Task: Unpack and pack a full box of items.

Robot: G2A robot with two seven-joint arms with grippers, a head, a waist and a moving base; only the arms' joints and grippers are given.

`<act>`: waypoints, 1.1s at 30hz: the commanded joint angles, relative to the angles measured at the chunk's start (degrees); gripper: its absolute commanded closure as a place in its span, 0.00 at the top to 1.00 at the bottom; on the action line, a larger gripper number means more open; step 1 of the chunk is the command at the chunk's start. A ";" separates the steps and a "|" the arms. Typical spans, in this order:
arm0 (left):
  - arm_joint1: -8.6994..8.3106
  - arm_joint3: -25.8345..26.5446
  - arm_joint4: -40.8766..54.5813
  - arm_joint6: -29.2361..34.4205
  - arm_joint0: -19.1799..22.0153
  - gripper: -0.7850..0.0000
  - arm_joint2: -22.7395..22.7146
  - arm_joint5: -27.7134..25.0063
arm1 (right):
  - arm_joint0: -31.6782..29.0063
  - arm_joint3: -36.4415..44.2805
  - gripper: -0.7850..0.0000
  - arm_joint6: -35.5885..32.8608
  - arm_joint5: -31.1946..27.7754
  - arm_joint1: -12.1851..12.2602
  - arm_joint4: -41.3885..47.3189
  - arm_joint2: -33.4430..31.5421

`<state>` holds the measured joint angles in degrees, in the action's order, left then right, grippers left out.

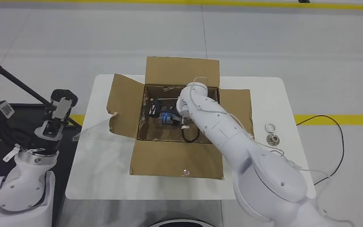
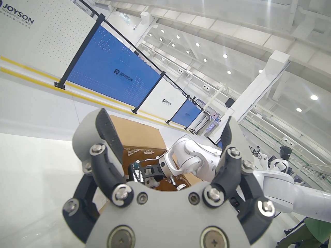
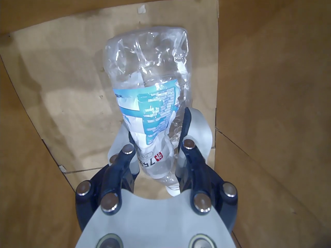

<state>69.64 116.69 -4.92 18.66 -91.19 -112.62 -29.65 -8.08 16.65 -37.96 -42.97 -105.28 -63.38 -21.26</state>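
1. Top view: the cardboard box (image 1: 176, 162) stands in the middle of the white surface (image 1: 102, 170) with its flaps spread. The right arm bends down into it, and the right claw (image 1: 160, 110) is low inside, near the middle. The left arm is off to the side beyond the surface's edge, with the left claw (image 1: 61, 105) well away from the box. Two small rings (image 1: 273, 133) lie on the surface, well apart from the box on the right arm's side.

2. Left wrist view: the left claw (image 2: 165, 130) is spread wide and holds nothing. It points upward, above the box (image 2: 139, 132), where the right arm enters.

3. Right wrist view: the right claw (image 3: 156, 127) is clamped on a crumpled clear bottle (image 3: 147, 73) with a blue label, gripped near its neck end. The bottle's body sticks out over the bare box floor (image 3: 64, 91). A side wall (image 3: 271, 78) is near.
   - Whether the bottle is going in or coming out cannot be told.
   - The thin, crushed plastic will probably give under pressure, so a steady grip and slow travel suit it.
   - The walls and the raised far flap are the obstacles. A straight vertical path keeps the projecting body from catching on them.
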 commanded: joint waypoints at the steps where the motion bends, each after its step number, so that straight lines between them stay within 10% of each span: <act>1: -0.05 -0.03 -0.07 0.09 0.03 1.00 0.17 0.05 | -0.20 0.63 0.00 -0.79 -0.20 0.34 0.06 -0.25; 8: -0.19 0.21 -0.35 0.09 -0.07 1.00 0.45 0.07 | -0.94 5.23 0.40 -3.53 1.50 1.59 -0.57 -1.10; 33: -0.58 0.29 -0.72 -1.39 -0.30 1.00 0.63 0.60 | -5.40 19.59 0.79 -13.51 4.22 6.78 -3.29 -5.87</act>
<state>69.07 117.06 -5.61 17.32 -91.54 -112.01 -29.07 -13.42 36.27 -51.48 -38.55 -98.54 -66.69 -27.00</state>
